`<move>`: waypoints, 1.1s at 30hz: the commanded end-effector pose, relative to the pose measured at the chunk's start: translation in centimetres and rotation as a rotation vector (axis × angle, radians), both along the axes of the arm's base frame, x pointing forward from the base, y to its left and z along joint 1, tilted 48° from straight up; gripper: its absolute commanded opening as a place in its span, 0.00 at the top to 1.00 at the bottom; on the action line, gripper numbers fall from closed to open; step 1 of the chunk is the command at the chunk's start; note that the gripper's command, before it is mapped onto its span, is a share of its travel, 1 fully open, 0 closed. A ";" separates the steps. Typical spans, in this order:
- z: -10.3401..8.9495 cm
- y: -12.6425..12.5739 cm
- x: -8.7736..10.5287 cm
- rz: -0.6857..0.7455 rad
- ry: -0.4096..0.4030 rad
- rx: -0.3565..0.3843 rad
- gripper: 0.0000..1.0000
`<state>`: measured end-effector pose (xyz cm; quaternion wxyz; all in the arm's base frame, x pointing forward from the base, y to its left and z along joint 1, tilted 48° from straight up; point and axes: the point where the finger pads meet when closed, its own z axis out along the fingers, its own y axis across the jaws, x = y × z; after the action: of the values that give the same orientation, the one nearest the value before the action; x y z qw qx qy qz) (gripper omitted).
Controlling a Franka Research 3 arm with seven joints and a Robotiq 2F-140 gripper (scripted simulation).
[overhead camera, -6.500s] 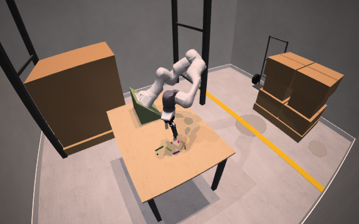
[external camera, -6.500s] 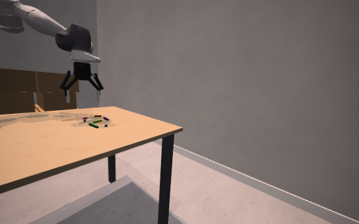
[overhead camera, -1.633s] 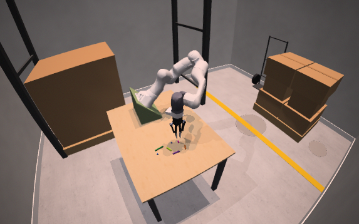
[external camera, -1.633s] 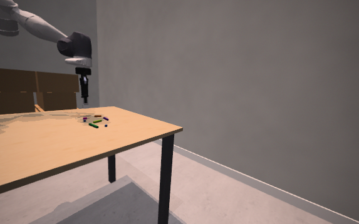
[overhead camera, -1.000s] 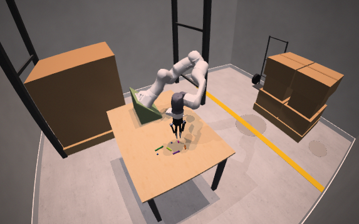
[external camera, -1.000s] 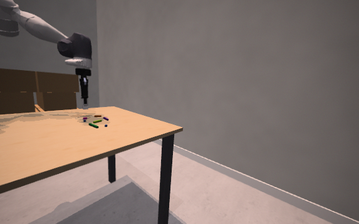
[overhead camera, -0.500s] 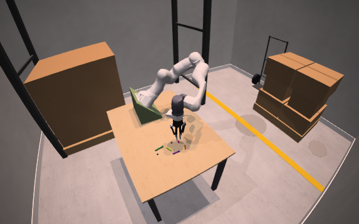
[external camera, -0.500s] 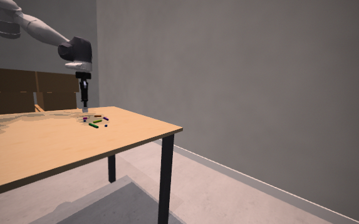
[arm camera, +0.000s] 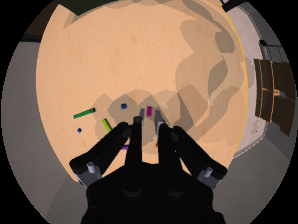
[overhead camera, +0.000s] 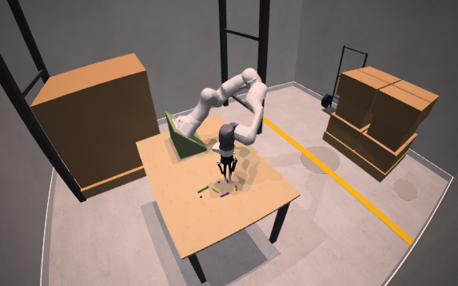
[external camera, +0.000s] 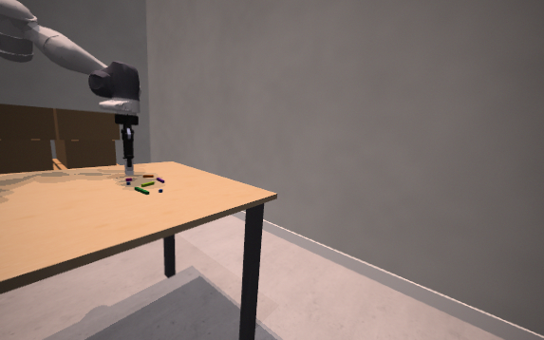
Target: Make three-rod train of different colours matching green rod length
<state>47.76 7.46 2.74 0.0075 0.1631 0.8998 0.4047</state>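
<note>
Several small rods lie in a loose cluster on the wooden table (overhead camera: 222, 224) (external camera: 65, 214). The green rod (overhead camera: 202, 189) (external camera: 141, 190) (arm camera: 83, 113) is at the left of the cluster. A lime rod (overhead camera: 215, 189) (external camera: 148, 183) (arm camera: 107, 125), a purple rod (overhead camera: 225, 195) (external camera: 160, 179) and an orange rod (overhead camera: 236, 187) (external camera: 148, 176) lie nearby. One tiny blue cube (overhead camera: 201, 196) (external camera: 160, 191) (arm camera: 79, 129) lies by the green rod and another blue cube (overhead camera: 218, 182) (arm camera: 123, 106) lies near the magenta rod. My gripper (overhead camera: 227, 178) (external camera: 129, 171) (arm camera: 149, 115) points straight down just above the magenta rod (overhead camera: 227, 181) (external camera: 129, 179) (arm camera: 149, 111). Its fingers stand narrowly apart with nothing between them.
A green wedge-shaped base (overhead camera: 184, 137) holds the arm at the table's back. A large cardboard box (overhead camera: 94, 120) stands behind the table on the left. Stacked boxes (overhead camera: 378, 116) stand far right, and a yellow floor line (overhead camera: 334, 176) runs past the table.
</note>
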 end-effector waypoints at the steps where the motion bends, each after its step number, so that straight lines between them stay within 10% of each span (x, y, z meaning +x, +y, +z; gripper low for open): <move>1: -0.3 0.2 0.3 0.003 -0.013 -0.006 0.85; 33: -0.7 0.5 0.4 0.003 -0.013 -0.006 0.85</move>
<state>48.01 8.03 2.18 0.0104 0.1613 0.9002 0.4043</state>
